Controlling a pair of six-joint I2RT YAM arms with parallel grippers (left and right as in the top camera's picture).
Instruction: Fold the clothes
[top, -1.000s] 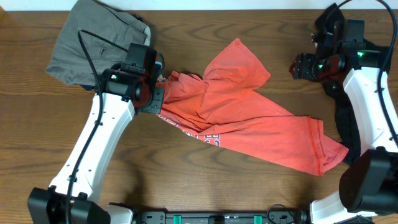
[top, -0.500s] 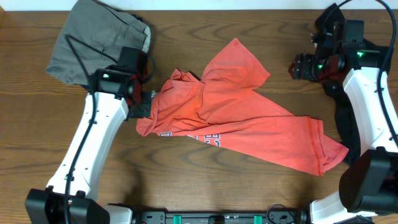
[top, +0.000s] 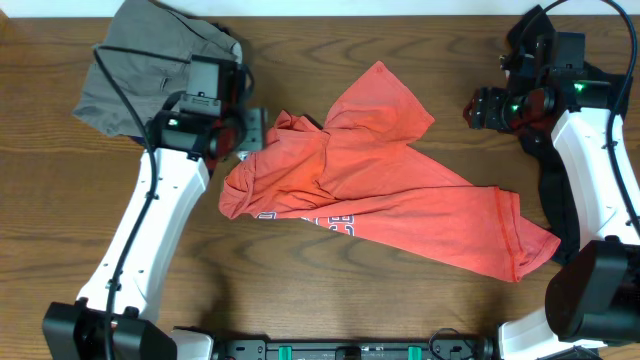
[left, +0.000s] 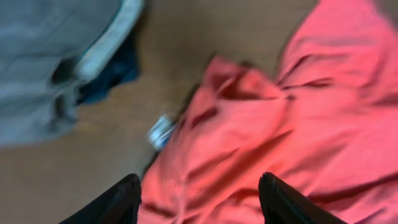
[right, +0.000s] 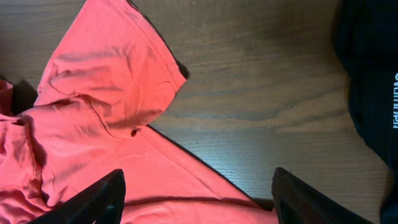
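Furthest left, up and to the left of the crumpled coral-red fabric T-shirt (top: 380, 190), lie the bunched grey-khaki shorts (top: 150, 65), with a dark navy piece (left: 118, 71) showing under their edge in the blurred left wrist view. They are near enough that a stray reach could drag them into the T-shirt. The left gripper (top: 250, 130) hovers at the T-shirt's heaped left end, its fingers spread and nothing between them. Closing there would probably pinch several layers of the bunch rather than one hem, and any pull would then haul a lump and twist the cloth further. The T-shirt lies slantwise across the middle of the brown wooden worktop (top: 300, 300). One sleeve points up, its long body runs down to the right, and its white chest lettering (top: 320, 218) is half tucked along the lower edge. Folding it before it is spread flat would likely lock those wrinkles in. The right gripper (top: 480, 108) hangs above and to the right of the T-shirt, apart from it, also spread and empty. A black cloth garment (right: 373, 74) lies just right of the T-shirt's sleeve, and a careless descent there could snag it instead.
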